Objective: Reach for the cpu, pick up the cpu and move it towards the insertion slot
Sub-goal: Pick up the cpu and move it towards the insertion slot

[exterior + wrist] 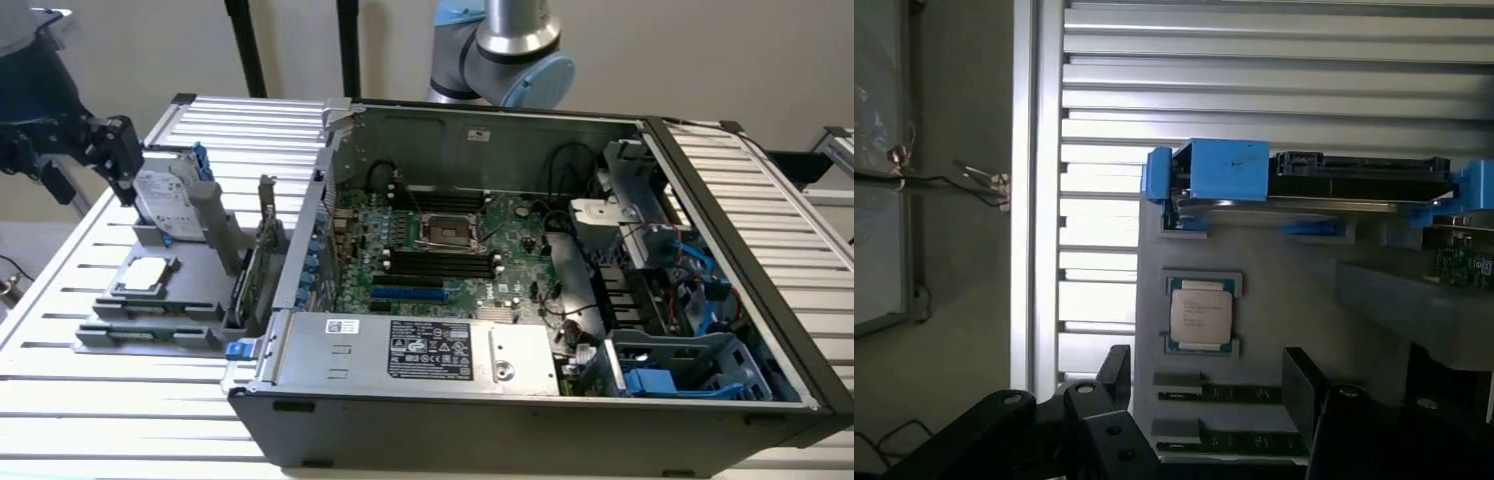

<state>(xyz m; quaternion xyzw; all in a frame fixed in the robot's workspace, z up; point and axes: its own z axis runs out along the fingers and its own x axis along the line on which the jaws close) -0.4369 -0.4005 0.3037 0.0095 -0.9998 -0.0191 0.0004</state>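
Note:
The cpu (144, 275) is a small square chip with a silver top, lying flat on a grey holder tray (187, 300) at the exterior view's left, outside the computer case. In the wrist view the cpu (1201, 315) sits in a grey cradle. My gripper (107, 150) hangs above the tray, well apart from the chip. Its black fingers (1116, 365) stand wide apart, so the gripper (1209, 385) is open and holds nothing. The insertion slot (450, 232), a square socket with a metal frame, lies on the green board inside the case.
A silver hard drive (167, 205) with blue rails (1229, 170) stands upright on the tray behind the cpu. The open computer case (534, 400) has high walls. Memory sticks (1229, 395) lie beside the chip. All rests on a slatted metal table (80, 400).

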